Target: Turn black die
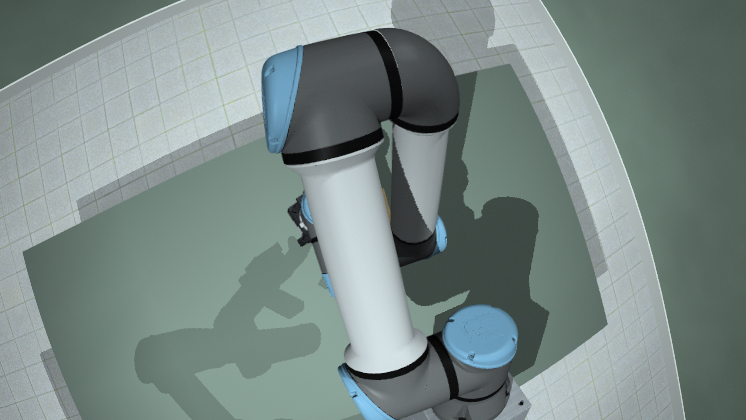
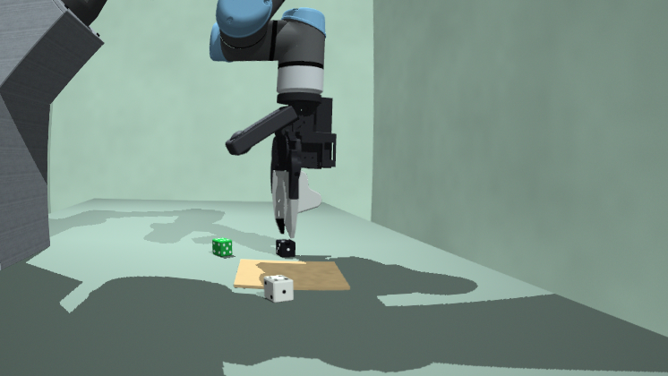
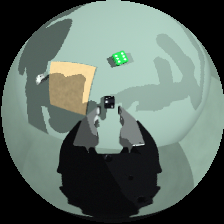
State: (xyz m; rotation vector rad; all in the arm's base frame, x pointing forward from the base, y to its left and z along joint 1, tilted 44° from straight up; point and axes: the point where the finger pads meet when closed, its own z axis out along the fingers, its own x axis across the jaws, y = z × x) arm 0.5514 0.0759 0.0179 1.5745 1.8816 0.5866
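so from the side, going left to right: green die sits on the floor off by itself, then the black die sits flat on the floor just behind the tan mat, not on it. the gripper hangs right above that die, jaws partly open with nothing in them. a white die sits at the mat's front edge.

The arm points down, fingers partly apart, empty.
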